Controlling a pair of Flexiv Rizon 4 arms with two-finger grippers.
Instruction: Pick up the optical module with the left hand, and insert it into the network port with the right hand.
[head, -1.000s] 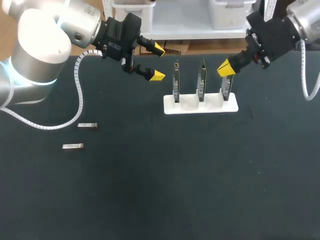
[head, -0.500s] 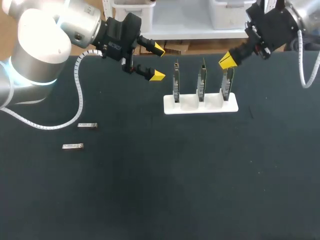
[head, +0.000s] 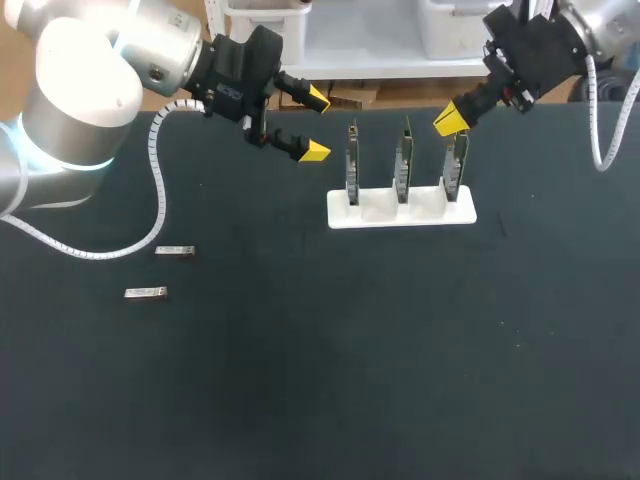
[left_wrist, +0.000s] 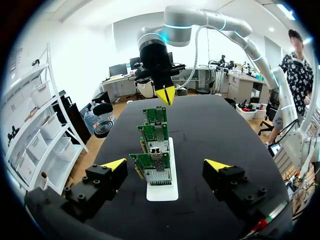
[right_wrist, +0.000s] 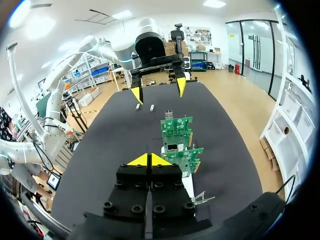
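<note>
1. Black matting is covering the table (head: 320, 400), and its near half is lying bare in the head view.
2. Toward the robot's left, the nearer optical module (head: 146, 292) is lying flat on the mat. The second optical module (head: 174, 251) is lying just beyond it, a little to the right. The two are apart from each other, and neither is being touched by a gripper.
3. Farther back and right of centre, a white base (head: 385, 214) is sitting on the mat. It is holding three green circuit boards upright in a row: left board (head: 353, 165), middle board (head: 403, 165) and right board (head: 452, 170).
4. In the left wrist view, a small metal port cage (left_wrist: 153, 149) is showing on the middle board.
5. The left gripper (head: 316, 125) is hanging above the mat to the left of the boards, well apart from both modules. Its fingers are standing wide apart with nothing between them, pointing along the row of boards.
6. The right gripper (head: 449, 122) is hanging just above the top edge of the right board. Its yellow tips are pressing together and gripping nothing.
</note>
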